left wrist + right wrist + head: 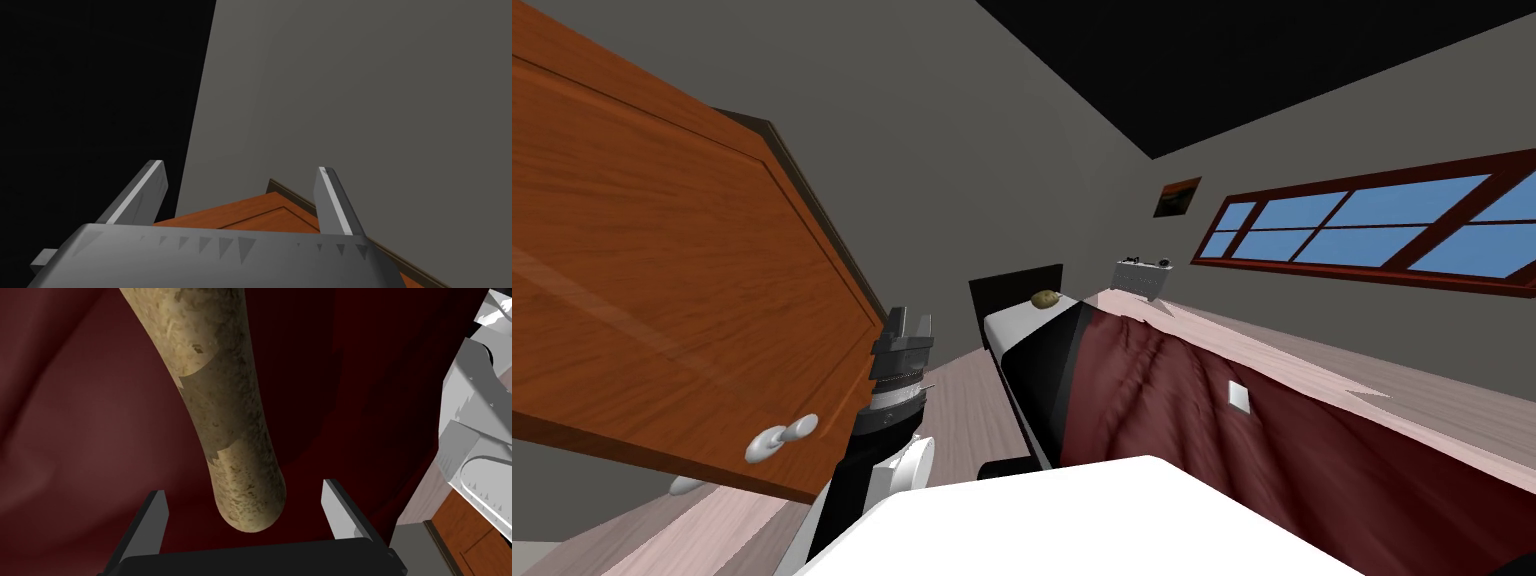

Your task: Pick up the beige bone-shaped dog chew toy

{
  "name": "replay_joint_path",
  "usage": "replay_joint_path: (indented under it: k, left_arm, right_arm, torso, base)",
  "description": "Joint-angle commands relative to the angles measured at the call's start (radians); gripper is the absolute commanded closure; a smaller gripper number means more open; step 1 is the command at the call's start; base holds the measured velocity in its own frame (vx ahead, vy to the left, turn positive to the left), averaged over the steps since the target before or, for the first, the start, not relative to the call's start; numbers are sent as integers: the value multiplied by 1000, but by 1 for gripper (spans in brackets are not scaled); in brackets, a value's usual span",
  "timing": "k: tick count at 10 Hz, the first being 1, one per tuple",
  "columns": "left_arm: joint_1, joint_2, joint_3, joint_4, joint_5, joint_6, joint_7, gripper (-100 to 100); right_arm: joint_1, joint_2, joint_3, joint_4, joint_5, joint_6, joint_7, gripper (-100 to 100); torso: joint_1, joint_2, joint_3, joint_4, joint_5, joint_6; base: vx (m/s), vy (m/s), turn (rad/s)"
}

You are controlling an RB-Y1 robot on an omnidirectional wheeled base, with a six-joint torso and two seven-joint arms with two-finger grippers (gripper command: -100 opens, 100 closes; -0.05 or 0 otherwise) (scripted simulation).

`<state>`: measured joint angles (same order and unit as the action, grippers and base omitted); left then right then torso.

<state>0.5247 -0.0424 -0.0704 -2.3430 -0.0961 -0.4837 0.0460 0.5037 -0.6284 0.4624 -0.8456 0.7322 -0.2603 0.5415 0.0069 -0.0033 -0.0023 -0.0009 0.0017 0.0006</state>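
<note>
1. On the bed [1009, 325], over its dark red blanket [75, 413], lies the beige bone toy [225, 403]. It is mottled, and its long shaft runs away from the right gripper [243, 488].
2. Right gripper: fingers wide apart, one on each side of the toy's rounded near end, neither touching it. That end sits just short of the gripper's dark body. Nothing is held.
3. Left gripper [909, 318]: raised just beside an orange-brown wooden door [662, 300], pointing up. Fingers spread wide with nothing between them.
4. The door carries two pale knobs [780, 437] near its lower edge.
5. A white dresser [1142, 277] stands by the far wall beyond the bed. Small dark items sit on top, too small to tell what.
6. The bed's head end is white, with a dark headboard [1017, 285] behind it. A small rounded tan lump [1045, 298] sits there; I cannot tell what it is. A small white flat piece [1239, 396] lies on the blanket.
7. Room: grey walls, pale wood floor [962, 400], a long red-framed window [1372, 225] showing blue, and a small picture [1177, 196] beside it. A black area shows above the walls.
</note>
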Motion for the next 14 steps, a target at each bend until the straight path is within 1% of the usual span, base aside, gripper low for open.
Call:
replay_joint_path:
  k: [1,2,3,4,5,6,8,9,10,11,12,14]
  left_arm:
    - [0,0,0,0,0,0,0,0]
    - [0,0,0,0,0,0,0,0]
    - [0,0,0,0,0,0,0,0]
    - [0,0,0,0,0,0,0,0]
    - [0,0,0,0,0,0,0,0]
    - [0,0,0,0,0,0,0,0]
    - [0,0,0,0,0,0,0,0]
    - [0,0,0,0,0,0,0,0]
    - [0,0,0,0,0,0,0,0]
    - [0,0,0,0,0,0,0,0]
    - [0,0,0,0,0,0,0,0]
    - [0,0,0,0,0,0,0,0]
  right_arm:
    - [0,-14,14,50,20,6,16,-100]
    - [-1,-26,24,88,34,8,29,-100]
    - [-1,-26,24,88,34,8,29,-100]
    - [-1,-35,32,119,46,10,40,-100]
    - [-1,-35,32,119,46,10,40,-100]
    - [-2,-48,45,165,63,13,56,-100]
    - [-2,-48,45,165,63,13,56,-100]
    - [-3,-53,50,185,71,14,63,-100]
    - [-5,-49,44,181,67,11,62,-100]
    - [-6,-49,45,184,68,9,64,0]
    - [-17,-36,43,206,58,10,52,-100]
    - [-40,-10,39,250,38,11,28,-100]
  torso:
    - [0,0,0,0,0,0]
    - [-1,0,0,0,0,0]
    - [0,0,0,0,0,0]
    - [-1,0,0,0,0,0]
    - [-1,1,1,0,0,0]
    - [-2,2,1,0,0,0]
    - [-1,1,1,0,0,0]
    - [-3,2,1,1,-1,0]
    - [-3,2,1,1,-1,0]
    - [-3,3,2,1,-1,0]
    - [-4,3,2,1,-1,0]
    - [-6,9,5,2,-1,-1]
  base:
    - [49,55,6]
    - [55,71,12]
    - [41,58,-4]
    - [29,53,5]
    - [17,38,-5]
    - [22,56,3]
    - [21,37,-4]
    - [7,23,1]
    - [3,12,-2]
    - [0,0,0]
    - [-61,-9,236]
    - [-136,-8,332]
